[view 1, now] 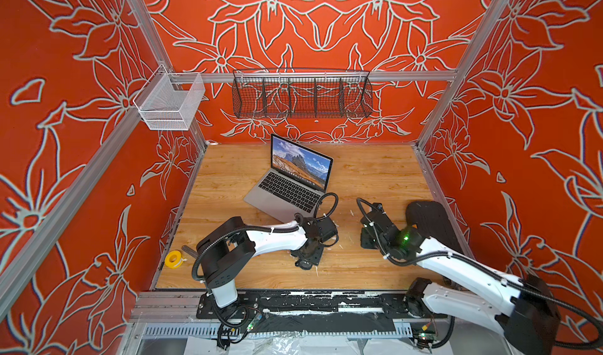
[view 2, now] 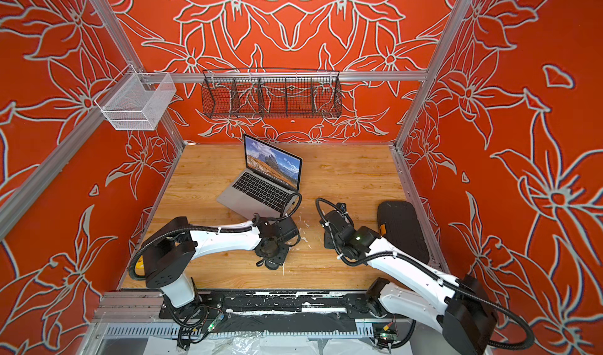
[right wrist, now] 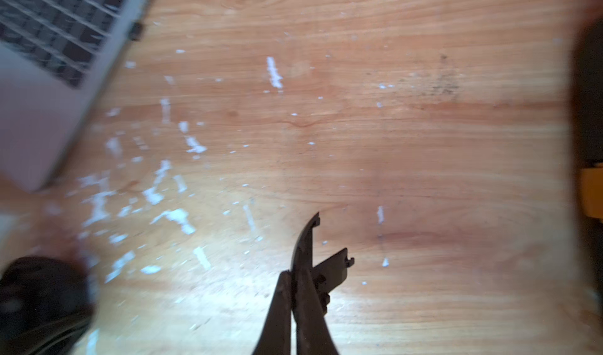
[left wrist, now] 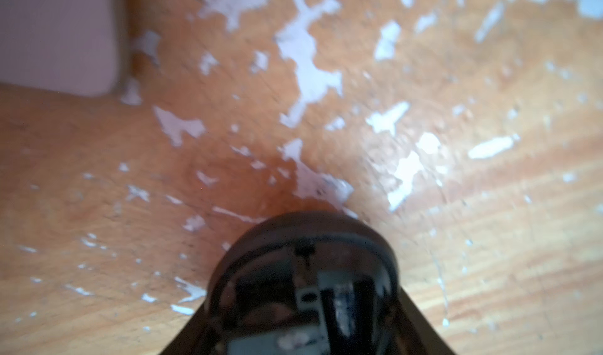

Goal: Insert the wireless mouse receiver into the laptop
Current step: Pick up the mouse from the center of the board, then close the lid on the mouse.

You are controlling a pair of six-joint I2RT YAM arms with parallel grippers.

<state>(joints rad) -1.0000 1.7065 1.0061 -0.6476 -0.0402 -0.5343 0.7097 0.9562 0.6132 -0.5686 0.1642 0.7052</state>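
The laptop (view 1: 287, 187) stands open mid-table, with one pale corner (left wrist: 49, 27) in the left wrist view. My left gripper (left wrist: 303, 330) points down just in front of it. Its fingers (left wrist: 421, 324) lie against both sides of a black mouse (left wrist: 303, 239) with its top off. Inside the mouse sits a small grey piece with a dark hole (left wrist: 308, 296). I cannot tell whether that is the wireless mouse receiver. My right gripper (right wrist: 295, 281) hangs to the right of the laptop, shut on the thin curved mouse cover (right wrist: 306, 242). A small dark stub (right wrist: 136, 30) shows at the laptop's side edge.
A black pad with an orange tag (view 1: 430, 219) lies at the table's right edge. A yellow tape roll (view 1: 173, 258) sits at the left edge. White flakes (right wrist: 173, 216) dot the wood. A black wire basket (view 1: 301, 97) hangs on the back rail and a white mesh one (view 1: 169, 104) on the left rail.
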